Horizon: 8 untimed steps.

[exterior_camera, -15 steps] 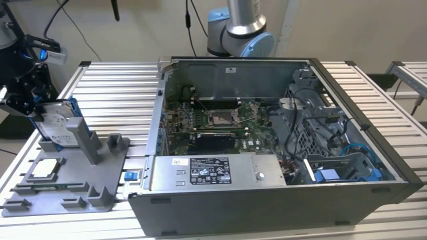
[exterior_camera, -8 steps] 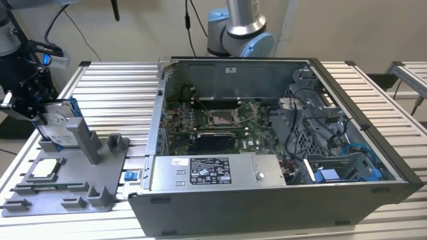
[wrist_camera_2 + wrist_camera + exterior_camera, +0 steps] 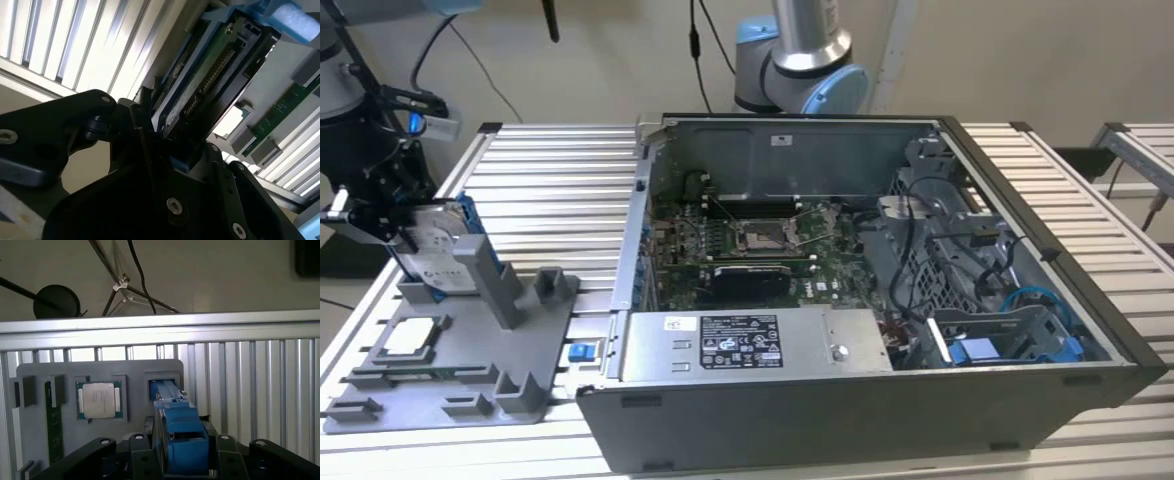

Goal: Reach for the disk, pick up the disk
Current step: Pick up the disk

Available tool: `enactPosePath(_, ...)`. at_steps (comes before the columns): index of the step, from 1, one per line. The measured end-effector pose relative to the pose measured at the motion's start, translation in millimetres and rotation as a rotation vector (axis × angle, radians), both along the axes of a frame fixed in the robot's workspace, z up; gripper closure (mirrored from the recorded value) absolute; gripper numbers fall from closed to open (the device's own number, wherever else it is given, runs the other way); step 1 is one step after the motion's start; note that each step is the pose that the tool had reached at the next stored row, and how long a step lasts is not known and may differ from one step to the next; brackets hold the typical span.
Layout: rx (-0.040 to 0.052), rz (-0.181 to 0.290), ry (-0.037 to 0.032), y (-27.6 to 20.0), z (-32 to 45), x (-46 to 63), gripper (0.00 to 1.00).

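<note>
The slatted metal table carries an open computer case and, toward the exterior view's left, a grey fixture tray whose slots keep parts upright and easy to grasp. The disk stands on edge at the tray's back slot, blue frame showing. The gripper straddles it, jaws open around its two flat sides, not pinching it, while it stays standing in the slot. A processor chip lies flat in a neighbouring pocket.
</note>
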State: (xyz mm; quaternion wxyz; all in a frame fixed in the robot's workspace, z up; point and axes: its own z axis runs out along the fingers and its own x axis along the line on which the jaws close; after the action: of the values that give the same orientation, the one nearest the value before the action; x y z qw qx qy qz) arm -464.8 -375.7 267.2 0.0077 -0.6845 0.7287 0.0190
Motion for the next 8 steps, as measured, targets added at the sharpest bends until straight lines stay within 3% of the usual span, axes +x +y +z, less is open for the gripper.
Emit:
enactPosePath(5,0.0000,0.000,-0.0001,0.0,-0.1,0.0,0.00)
enactPosePath(6,0.0000,0.000,-0.0002,0.0,-0.2,0.0,1.00)
enactPosePath(8,0.0001,0.000,-0.0001,0.0,-0.2,0.0,1.00)
